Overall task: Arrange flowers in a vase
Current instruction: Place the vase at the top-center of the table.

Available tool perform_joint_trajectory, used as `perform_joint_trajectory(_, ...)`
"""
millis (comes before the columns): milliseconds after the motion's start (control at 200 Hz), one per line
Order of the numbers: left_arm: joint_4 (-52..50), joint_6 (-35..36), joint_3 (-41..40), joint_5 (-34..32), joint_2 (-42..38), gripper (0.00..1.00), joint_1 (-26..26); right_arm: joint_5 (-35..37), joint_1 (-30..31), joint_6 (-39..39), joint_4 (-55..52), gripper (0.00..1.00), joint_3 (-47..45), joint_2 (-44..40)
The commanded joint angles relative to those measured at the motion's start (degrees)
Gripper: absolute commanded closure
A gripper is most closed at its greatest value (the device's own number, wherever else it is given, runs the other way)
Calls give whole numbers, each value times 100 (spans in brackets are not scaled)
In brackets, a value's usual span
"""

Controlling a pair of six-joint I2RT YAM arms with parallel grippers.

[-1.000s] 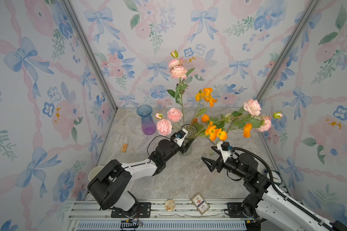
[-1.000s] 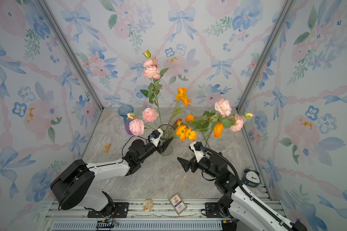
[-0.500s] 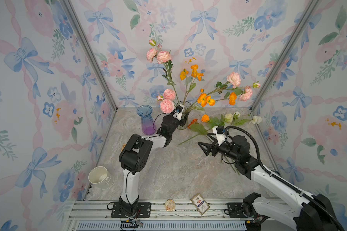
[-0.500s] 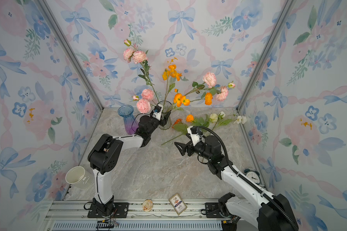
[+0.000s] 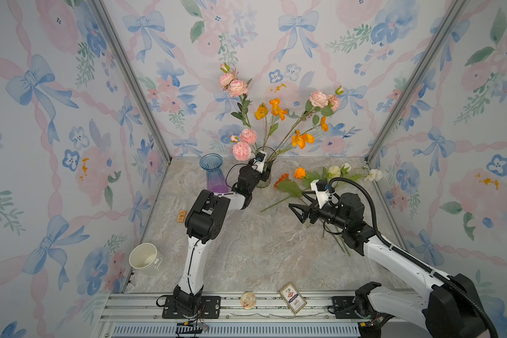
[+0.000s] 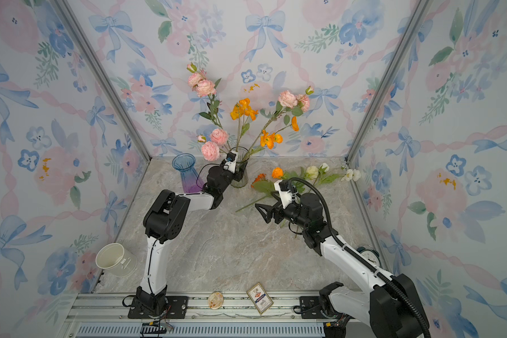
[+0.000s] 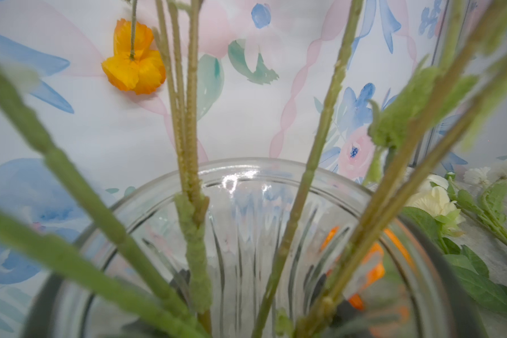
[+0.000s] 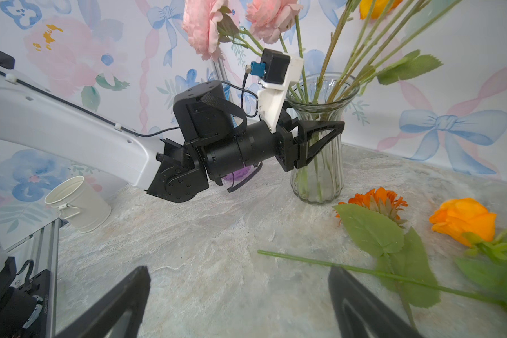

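A clear ribbed glass vase [image 5: 266,179] [image 6: 241,176] [image 8: 319,169] stands upright on the marble table at the back. It holds the flowers: pink ruffled blooms [image 5: 237,87] and orange poppies [image 5: 273,107] on long green stems [image 7: 192,123]. My left gripper [image 5: 263,174] [image 8: 327,128] is shut around the vase's neck. Loose flowers lie to its right: a red-orange bloom [image 8: 375,199], an orange rose [image 5: 299,172] [image 8: 463,219], and cream blooms [image 5: 334,171]. My right gripper [image 5: 296,211] [image 6: 262,211] [image 8: 237,281] hovers open over the bare table beside a loose stem [image 8: 302,259], holding nothing.
A blue-and-purple vase [image 5: 214,175] stands left of the clear one. A white cup [image 5: 147,259] stands upright at the front left, near a small wooden block [image 5: 181,216]. A card box [image 5: 292,298] and round disc [image 5: 248,299] sit on the front rail, an alarm clock [image 6: 369,257] right.
My left arm carried the vase and its flowers from mid-table to the back wall and stretched out. My right gripper moved back toward the loose flowers, still open.
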Motion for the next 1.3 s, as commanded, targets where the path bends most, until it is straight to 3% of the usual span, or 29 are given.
perform_joint_trajectory(0,991,-69,473,-242,-22,47,75,-164,-99,62,204,3,31,75)
perform_joint_trajectory(80,1002,-129,446,-206,22,41,91,-205,-116,73,210,3,42,114)
perform_joint_trajectory(280,1002,-201,306,-251,30,11,96,-213,-129,106,194,3,51,115)
perform_joint_trajectory(375,1001,-232,222,-286,-1,3,89,-224,-126,107,174,3,53,102)
perform_joint_trajectory(710,1004,-341,-306,-171,-256,2,82,-185,-128,120,-26,3,-1,-141)
perform_joint_trajectory(1110,1079,-473,-1689,-373,-1298,2,-128,-91,-100,244,-297,3,-219,-712)
perform_joint_trajectory(1295,1061,-517,-2761,-809,-2351,2,-381,945,414,113,-1691,3,467,-759)
